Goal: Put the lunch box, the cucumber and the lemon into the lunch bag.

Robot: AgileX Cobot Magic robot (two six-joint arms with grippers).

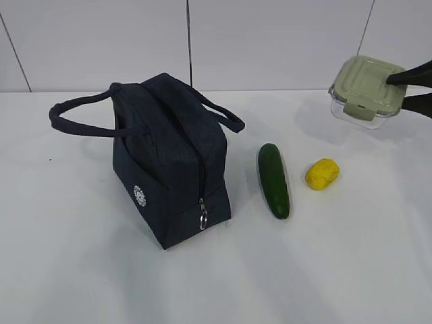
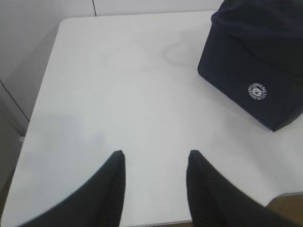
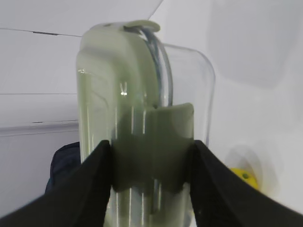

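**Lunch box lifted, bag not yet open**

White tabletop point(image 1: 81, 270) and pale wall panels fill the scene. At the upper right of the exterior view, the right gripper point(image 1: 413, 86) holds the lunch box point(image 1: 364, 91) clear of the table, tilted, its shadow falling on the surface below. The right wrist view shows the two dark fingers point(image 3: 92, 189) clamped on either side of the box, the green lid to the left and the clear wall to the right.

The lunch bag point(image 1: 169, 162) stands left of centre, and its zipper looks closed, the ring pull point(image 1: 202, 219) hanging low at the near end. The cucumber point(image 1: 273, 180) lies just right of the bag, and the lemon point(image 1: 322, 173) sits near it, further right.

The step in hand appears to be carrying the box toward the bag. The next move likely calls for opening the top first, since nothing can go in while it is zipped.

The left gripper point(image 2: 154, 163) hovers above bare table at the lower edge of its own view, fingers parted and empty, with the bag's logo side at the upper right.
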